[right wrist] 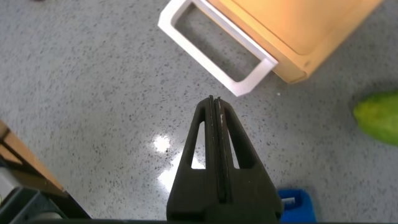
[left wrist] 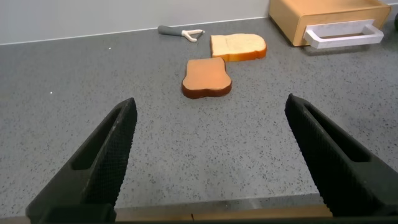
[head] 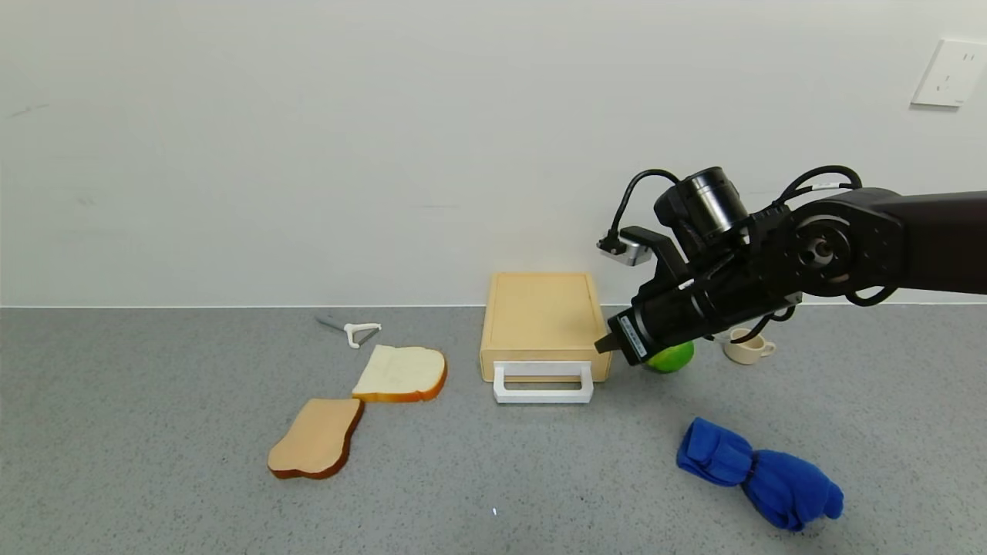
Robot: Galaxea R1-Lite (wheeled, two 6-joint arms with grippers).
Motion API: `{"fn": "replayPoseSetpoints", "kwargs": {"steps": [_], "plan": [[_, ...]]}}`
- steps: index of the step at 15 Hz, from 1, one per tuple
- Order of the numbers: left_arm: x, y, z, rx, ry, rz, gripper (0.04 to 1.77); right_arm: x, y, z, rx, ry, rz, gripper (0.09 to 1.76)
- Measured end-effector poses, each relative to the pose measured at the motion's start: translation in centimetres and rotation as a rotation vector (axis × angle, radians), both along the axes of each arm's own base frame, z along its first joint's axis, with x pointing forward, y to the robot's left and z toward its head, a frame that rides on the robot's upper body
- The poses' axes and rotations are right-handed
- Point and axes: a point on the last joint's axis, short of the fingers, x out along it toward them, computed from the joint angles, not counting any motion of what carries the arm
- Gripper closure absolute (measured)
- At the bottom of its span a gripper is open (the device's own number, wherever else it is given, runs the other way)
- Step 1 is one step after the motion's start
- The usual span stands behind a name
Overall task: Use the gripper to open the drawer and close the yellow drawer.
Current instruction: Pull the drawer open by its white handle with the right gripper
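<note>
The pale yellow-tan drawer box [head: 542, 316] sits at the back of the grey counter with its drawer pushed in. Its white loop handle [head: 543, 383] sticks out toward me. My right gripper [head: 604, 344] is shut and empty, hovering just right of the box's front right corner, above the counter. In the right wrist view the shut gripper [right wrist: 217, 99] points at the counter close to the handle's corner [right wrist: 239, 81]; the box [right wrist: 298, 25] lies beyond. My left gripper [left wrist: 211, 124] is open and empty well above the counter's near left, out of the head view; the drawer [left wrist: 329, 22] is far off.
Two bread slices [head: 401, 373] [head: 316, 438] lie left of the box, a white peeler [head: 356, 331] behind them. A green fruit [head: 669, 357] and a cream cup [head: 748, 348] sit right of the box under my right arm. A blue cloth [head: 759, 474] lies at front right.
</note>
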Motion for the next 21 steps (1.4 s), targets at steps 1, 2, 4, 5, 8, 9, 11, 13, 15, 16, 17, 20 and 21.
{"fn": "replayPoseSetpoints", "kwargs": {"steps": [1, 2, 4, 5, 8, 9, 11, 13, 15, 16, 17, 20, 21], "plan": [[0.0, 0.0, 0.0, 0.0, 0.0, 0.0, 0.09, 0.1, 0.0, 0.0, 0.005, -0.004, 0.034, 1.73], [0.0, 0.0, 0.0, 0.0, 0.0, 0.0, 0.09, 0.2, 0.0, -0.2, 0.01, -0.005, 0.06, 1.73], [0.0, 0.0, 0.0, 0.0, 0.0, 0.0, 0.09, 0.6, 0.2, -0.5, 0.012, -0.009, 0.094, 1.73], [0.0, 0.0, 0.0, 0.0, 0.0, 0.0, 0.09, 0.9, 0.3, -0.7, 0.008, -0.015, 0.106, 1.73], [0.0, 0.0, 0.0, 0.0, 0.0, 0.0, 0.09, 2.0, 0.9, -1.3, 0.001, -0.031, 0.128, 1.73], [0.0, 0.0, 0.0, 0.0, 0.0, 0.0, 0.09, 2.3, 1.3, -1.6, -0.001, -0.029, 0.134, 1.73], [0.0, 0.0, 0.0, 0.0, 0.0, 0.0, 0.09, 2.7, 2.4, -2.7, -0.007, -0.016, 0.151, 1.73], [0.0, 0.0, 0.0, 0.0, 0.0, 0.0, 0.09, 3.1, 3.6, -3.8, -0.015, -0.001, 0.162, 1.73], [0.0, 0.0, 0.0, 0.0, 0.0, 0.0, 0.09, 3.6, 4.7, -4.8, -0.01, 0.016, 0.159, 1.73], [0.0, 0.0, 0.0, 0.0, 0.0, 0.0, 0.09, 3.9, 5.2, -5.3, -0.011, 0.022, 0.147, 1.73], [0.0, 0.0, 0.0, 0.0, 0.0, 0.0, 0.09, 4.3, 5.7, -5.7, -0.016, 0.024, 0.126, 1.73], [0.0, 0.0, 0.0, 0.0, 0.0, 0.0, 0.09, 5.3, 7.2, -7.5, -0.014, 0.007, 0.076, 1.73], [0.0, 0.0, 0.0, 0.0, 0.0, 0.0, 0.09, 5.6, 7.5, -8.0, -0.008, 0.001, 0.062, 1.73]]}}
